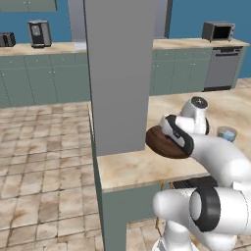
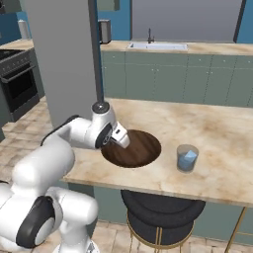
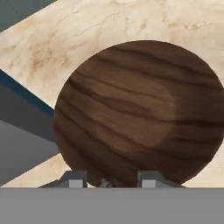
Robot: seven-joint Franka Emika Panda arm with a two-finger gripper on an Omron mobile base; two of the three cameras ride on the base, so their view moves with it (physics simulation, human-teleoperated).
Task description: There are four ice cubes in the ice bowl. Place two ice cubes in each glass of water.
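On the marble tabletop point(image 2: 217, 133) the round ice bowl point(image 2: 141, 148) lies flat, a glass of water point(image 2: 187, 158) near it. The hand point(image 3: 109, 181) hovers over the bowl's rim, fingers apart, gripping nothing.

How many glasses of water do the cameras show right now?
1: a glass of water stands on the counter, apart from the ice bowl.

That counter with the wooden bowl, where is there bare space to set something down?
The counter is bare behind the ice bowl and the glass of water, toward the far edge, and bare between the two. It is crowded at the bowl's left rim, where the gripper hangs beside the grey pillar.
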